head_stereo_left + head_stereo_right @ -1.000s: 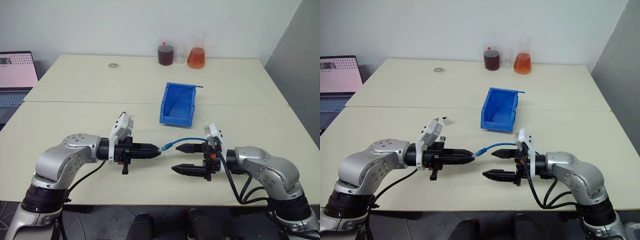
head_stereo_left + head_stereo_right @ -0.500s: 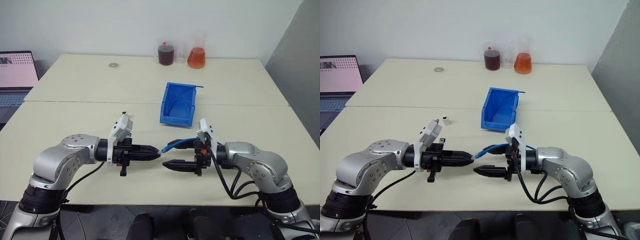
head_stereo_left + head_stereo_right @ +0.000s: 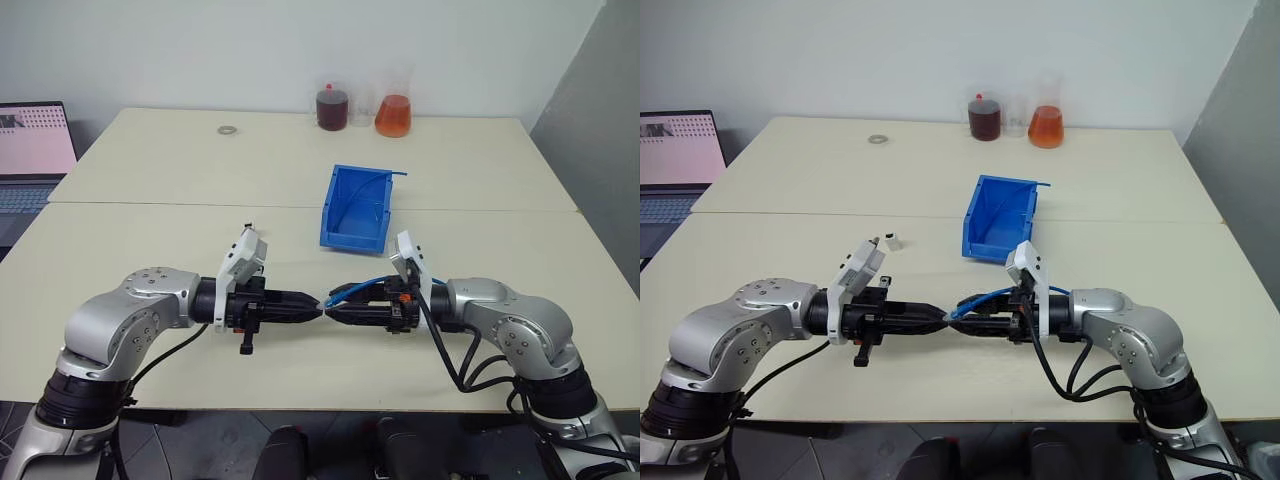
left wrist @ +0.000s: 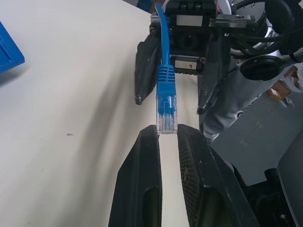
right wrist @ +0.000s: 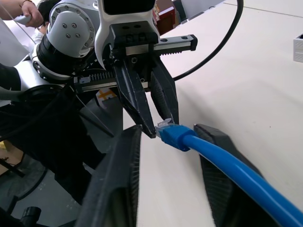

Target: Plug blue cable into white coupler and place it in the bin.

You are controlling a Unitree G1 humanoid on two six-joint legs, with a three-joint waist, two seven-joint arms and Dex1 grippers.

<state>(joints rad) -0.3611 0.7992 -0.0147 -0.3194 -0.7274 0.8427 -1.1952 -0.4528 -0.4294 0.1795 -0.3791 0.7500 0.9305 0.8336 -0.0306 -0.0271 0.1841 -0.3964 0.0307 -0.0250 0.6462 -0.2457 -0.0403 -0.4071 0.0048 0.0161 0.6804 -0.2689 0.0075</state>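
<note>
— Since a second ago, what has been changed?
— Much narrower jaws are now shown on the right gripper (image 3: 335, 309), which had been spread wide, and its tips have been brought up to those of the left gripper (image 3: 312, 311).

— How is the blue cable (image 3: 985, 297) held?
— Its clear plug (image 4: 166, 112) is pinched at the end between the clenched fingertips (image 4: 150, 135) of the left gripper. The right gripper's fingers are set on either side of the cord just behind the plug, and a gap can be seen on each side in the right wrist view; whether the cord is gripped cannot be told.

— And the other things?
— The white coupler (image 3: 893, 241) is seen lying on the table (image 3: 150, 180), apart from both grippers. The bin (image 3: 355, 207) is seen beyond the grippers, further back on the table.
</note>
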